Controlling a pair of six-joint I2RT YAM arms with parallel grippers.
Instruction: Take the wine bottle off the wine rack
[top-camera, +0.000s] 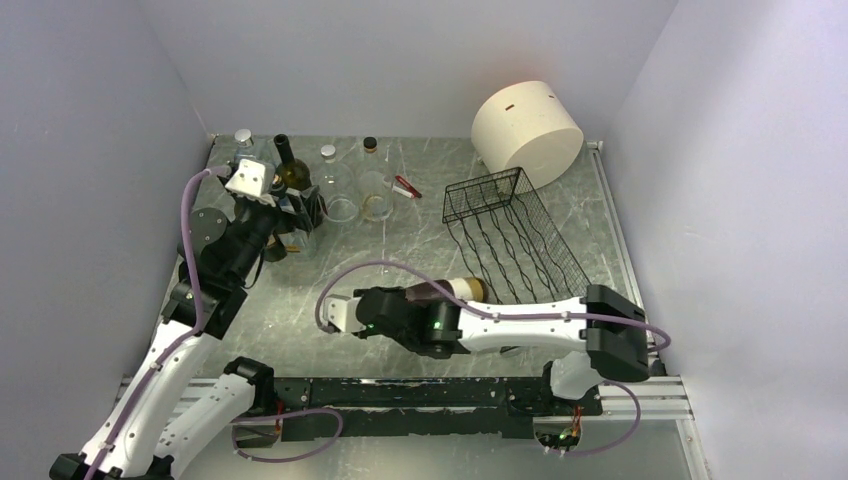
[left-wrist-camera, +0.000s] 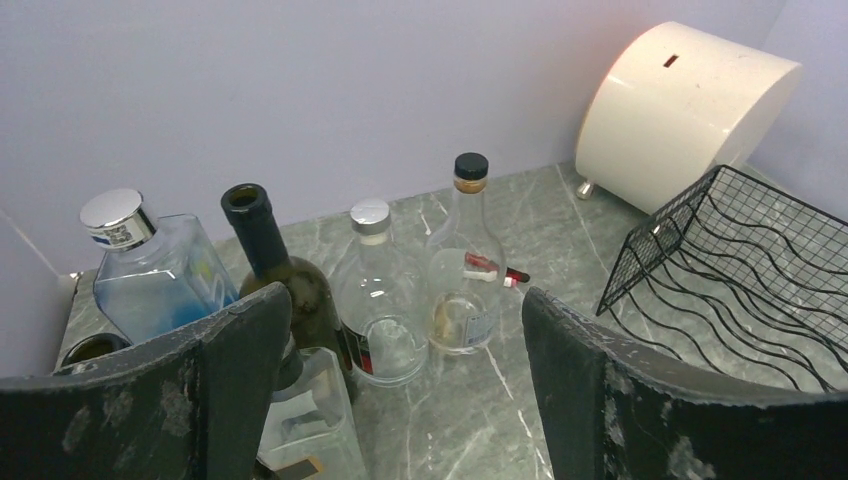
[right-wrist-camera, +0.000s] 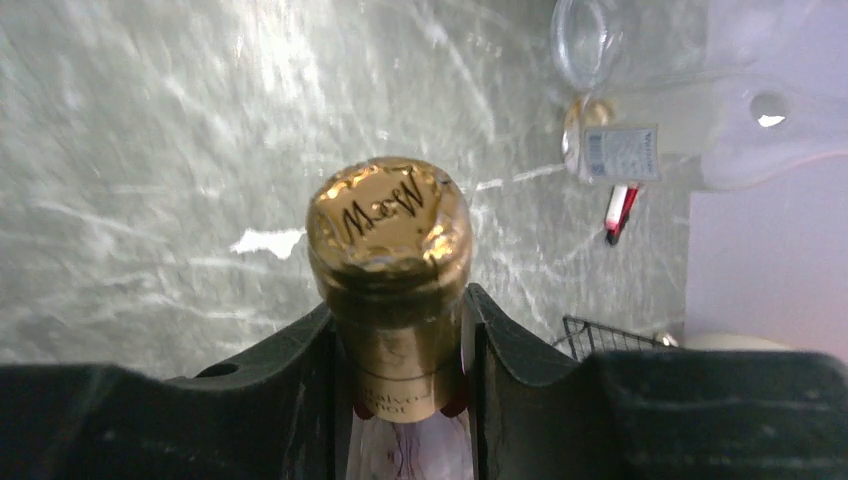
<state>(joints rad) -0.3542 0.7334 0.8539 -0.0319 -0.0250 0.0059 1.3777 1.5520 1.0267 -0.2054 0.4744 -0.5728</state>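
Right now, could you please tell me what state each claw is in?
Left claw: open, holding nothing.
Right claw: closed on the neck of the wine bottle.

A cluster of upright bottles (top-camera: 340, 190) crowded the far-left corner; open tabletop (top-camera: 400, 250) ran between them and the wine rack (top-camera: 515, 235), the cream cylinder (top-camera: 527, 130) just behind it

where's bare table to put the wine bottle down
Bare table lies in the middle, between the bottle cluster at the back left and the wine rack, just beyond the held wine bottle. The back left corner is crowded, with the left gripper close by.
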